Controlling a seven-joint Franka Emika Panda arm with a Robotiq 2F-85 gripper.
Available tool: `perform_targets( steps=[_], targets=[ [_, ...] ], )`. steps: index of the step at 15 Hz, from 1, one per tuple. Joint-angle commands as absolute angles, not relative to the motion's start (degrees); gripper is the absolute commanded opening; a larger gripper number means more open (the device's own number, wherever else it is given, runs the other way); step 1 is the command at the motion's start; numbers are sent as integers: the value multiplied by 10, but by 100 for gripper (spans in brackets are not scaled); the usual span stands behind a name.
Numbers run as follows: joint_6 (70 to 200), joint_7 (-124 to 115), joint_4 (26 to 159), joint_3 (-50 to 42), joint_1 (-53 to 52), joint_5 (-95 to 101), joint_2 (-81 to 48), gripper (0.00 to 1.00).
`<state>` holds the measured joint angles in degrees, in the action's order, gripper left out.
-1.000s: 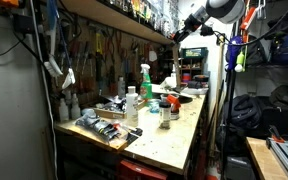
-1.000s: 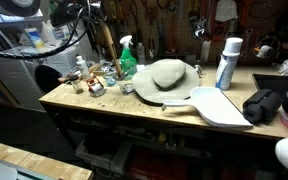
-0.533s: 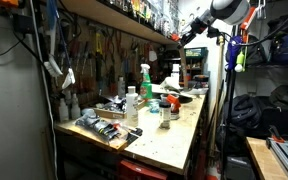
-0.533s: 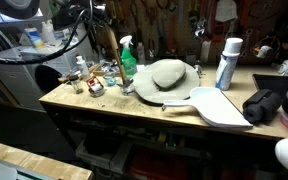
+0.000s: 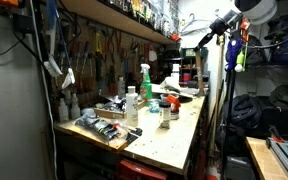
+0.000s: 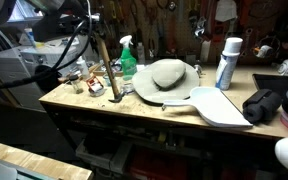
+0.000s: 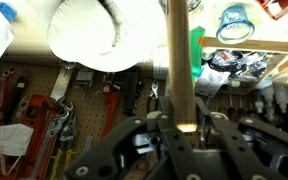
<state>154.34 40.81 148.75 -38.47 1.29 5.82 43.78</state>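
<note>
Rod (image 7: 178,60) clamped tight in my fingers (image 7: 152,136), gripped high and upright so its foot plants on the desk (image 6: 134,112), just beside the hat (image 6: 169,73).

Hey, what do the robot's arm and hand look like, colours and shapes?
The arm has rounded white links with darker joints. The hand is black, with two angular, jointed fingers. Any markings are too blurred to read.
</note>
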Motion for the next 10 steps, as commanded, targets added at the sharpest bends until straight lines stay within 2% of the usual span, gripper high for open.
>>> perform_targets(
  steps=[1, 2, 3, 10],
  targets=[
    [1543, 414, 1489, -379, 21, 49, 439, 26],
    [1543, 414, 1488, -377, 21, 49, 438, 26],
    [1543, 413, 1488, -375, 21, 49, 436, 6],
    [1660, 357, 1546, -311, 39, 59, 422, 6]
  ],
)
